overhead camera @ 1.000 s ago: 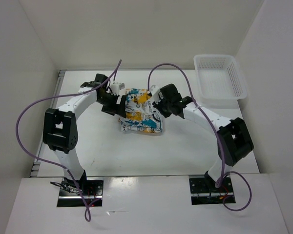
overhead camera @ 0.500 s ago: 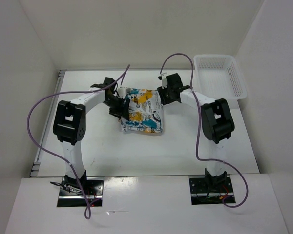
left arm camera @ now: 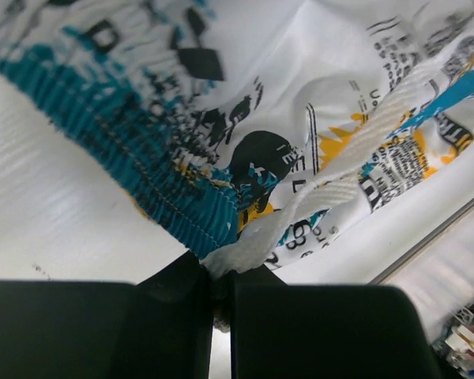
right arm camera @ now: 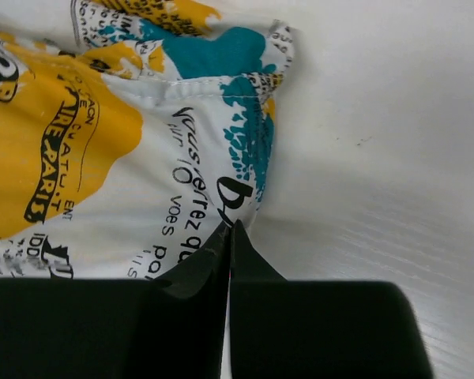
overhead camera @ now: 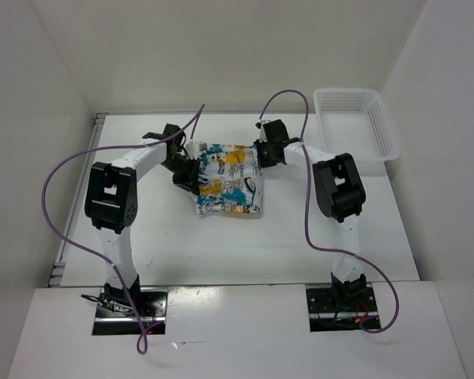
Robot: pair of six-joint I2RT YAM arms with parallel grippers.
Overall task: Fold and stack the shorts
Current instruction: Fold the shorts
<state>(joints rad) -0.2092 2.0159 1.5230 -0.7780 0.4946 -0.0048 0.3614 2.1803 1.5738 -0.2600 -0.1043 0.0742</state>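
The shorts, white with teal, yellow and black print, lie bunched in the middle of the table. My left gripper is at their left edge. In the left wrist view it is shut on the white drawstring and the teal ribbed waistband. My right gripper is at their far right corner. In the right wrist view its jaws are pressed together on the fabric's hemmed edge.
A white plastic mesh basket stands at the back right of the table. White walls close in the table on the left, back and right. Purple cables loop above both arms.
Both grippers have shut on the shorts' edges. The right arm has drawn in and reached to the far right corner of the shorts; the left has lowered slightly.
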